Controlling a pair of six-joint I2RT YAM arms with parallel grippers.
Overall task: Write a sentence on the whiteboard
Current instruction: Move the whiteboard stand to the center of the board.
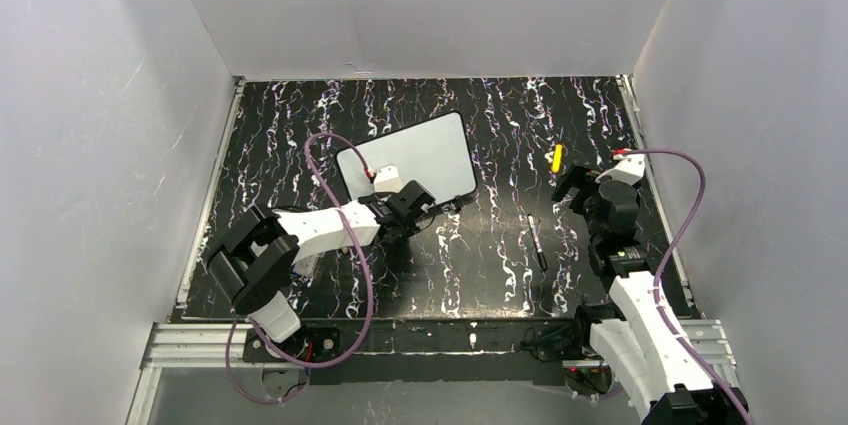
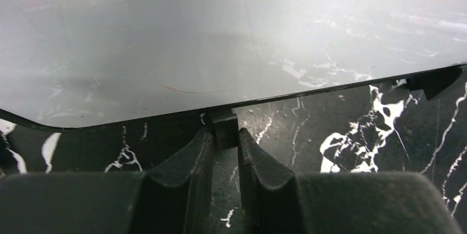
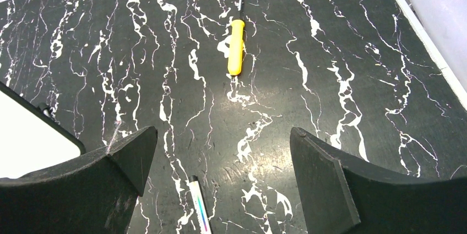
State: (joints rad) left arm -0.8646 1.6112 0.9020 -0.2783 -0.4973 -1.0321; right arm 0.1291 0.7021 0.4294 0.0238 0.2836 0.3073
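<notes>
Whiteboard (image 1: pixel 415 155) stands upright on the black marbled counter (image 1: pixel 480 285), left of centre and turned at a slant, with one long edge toward the left arm. We see the left claw (image 2: pixel 226 135) down at that edge. Its two fingers are drawn nearly together, with a small black clip foot (image 2: pixel 224 126) of the board pinched between the tips. We read that as a grip on the board by its foot. The right claw (image 3: pixel 220 137) hangs spread wide over the counter and holds nothing. A pen (image 3: pixel 199 207) lies just beneath it and a yellow-handled screwdriver (image 3: pixel 235 47) lies farther out.

We judge the board to be light, stiff and thin, with a glossy face that gives fingers no purchase. Pressed on its face, it would likely skate across the smooth counter. The rim and the clip feet look like the only parts a claw can close around, so the foot seems a sensible hold for steadying it. That hold is small and sits at one edge, so we would expect the board to pivot about it if writing pressure lands far off. The pen looks slender and round, and we think it is best taken across its barrel near the middle.
</notes>
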